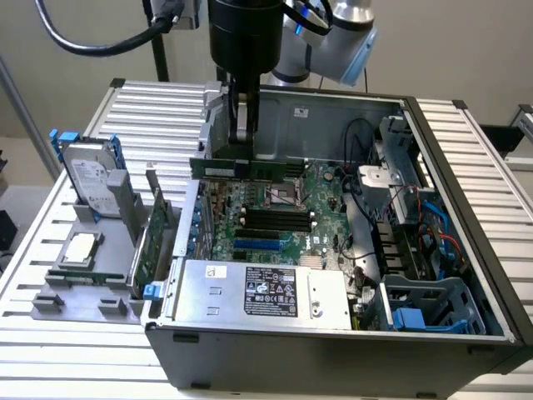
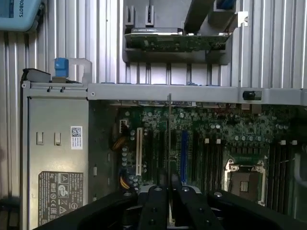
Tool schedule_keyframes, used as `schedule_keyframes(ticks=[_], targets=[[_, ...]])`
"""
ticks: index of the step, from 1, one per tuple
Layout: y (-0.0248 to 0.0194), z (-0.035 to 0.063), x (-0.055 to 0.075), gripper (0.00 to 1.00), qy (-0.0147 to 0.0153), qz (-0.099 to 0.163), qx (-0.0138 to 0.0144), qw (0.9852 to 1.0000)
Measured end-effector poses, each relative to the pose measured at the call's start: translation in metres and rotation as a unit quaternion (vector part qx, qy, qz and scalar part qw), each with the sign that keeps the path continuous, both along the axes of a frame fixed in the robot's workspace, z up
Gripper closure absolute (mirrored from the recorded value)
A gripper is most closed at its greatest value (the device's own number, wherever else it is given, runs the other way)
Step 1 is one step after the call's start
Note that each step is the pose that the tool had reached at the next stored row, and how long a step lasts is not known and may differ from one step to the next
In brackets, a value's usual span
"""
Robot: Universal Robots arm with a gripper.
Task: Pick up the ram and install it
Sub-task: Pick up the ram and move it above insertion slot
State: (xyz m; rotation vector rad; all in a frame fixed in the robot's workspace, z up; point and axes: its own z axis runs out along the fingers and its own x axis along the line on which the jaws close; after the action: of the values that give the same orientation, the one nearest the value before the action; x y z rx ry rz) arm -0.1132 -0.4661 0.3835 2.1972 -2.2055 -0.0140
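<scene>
My gripper (image 1: 243, 152) hangs over the open computer case (image 1: 466, 242), shut on the ram (image 1: 275, 167). The ram is a long, thin green stick held level by its top edge, a little above the motherboard (image 1: 325, 237). Below and in front of it lie the black memory slots (image 1: 275, 218) and the processor socket (image 1: 284, 196). In the wrist view the ram (image 2: 169, 139) shows edge-on as a thin line running out from between the two black fingers (image 2: 154, 206), over the board's white and blue slots (image 2: 184, 153). The black memory slots (image 2: 211, 165) lie off to one side.
A power supply (image 1: 250, 292) fills the case's near corner, and cables and a drive cage (image 1: 429, 304) sit at the exterior view's right. Outside, on the exterior view's left, a grey holder (image 1: 71, 292) carries a hard drive (image 1: 92, 179), a silver processor chip (image 1: 79, 248) and an expansion card (image 1: 150, 242).
</scene>
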Motion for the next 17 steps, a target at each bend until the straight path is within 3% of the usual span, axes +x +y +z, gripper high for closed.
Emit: schedule_keyframes(ticks=[17], targets=[[0.0557,-0.0279,0.039,1.0,0.0013,0.0,0.0,1.0]])
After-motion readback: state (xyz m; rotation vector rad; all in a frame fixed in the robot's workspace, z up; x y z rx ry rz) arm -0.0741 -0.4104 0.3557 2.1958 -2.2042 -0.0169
